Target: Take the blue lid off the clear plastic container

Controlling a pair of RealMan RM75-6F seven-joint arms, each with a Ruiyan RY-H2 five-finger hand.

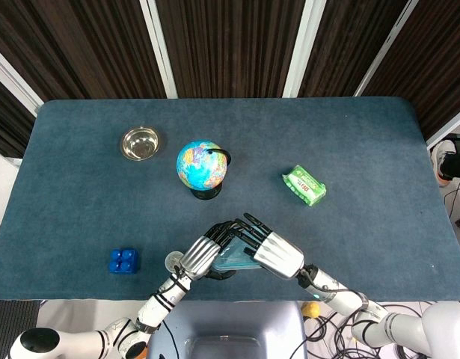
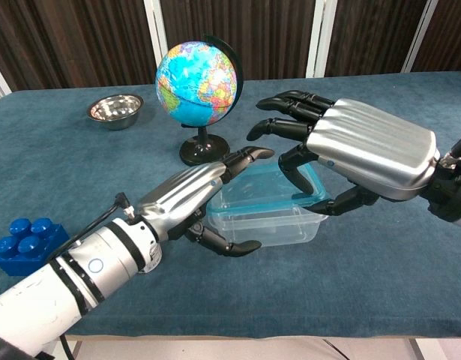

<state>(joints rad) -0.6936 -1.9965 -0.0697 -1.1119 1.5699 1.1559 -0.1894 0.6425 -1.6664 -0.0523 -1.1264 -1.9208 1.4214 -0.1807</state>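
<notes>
At lower centre the clear plastic container (image 2: 264, 225) is being let go by the left hand (image 2: 189, 201), fingers opening. The blue lid (image 2: 271, 193) is being gripped by the right hand (image 2: 350, 154); the tub risks being dragged along if a corner is catching.
</notes>
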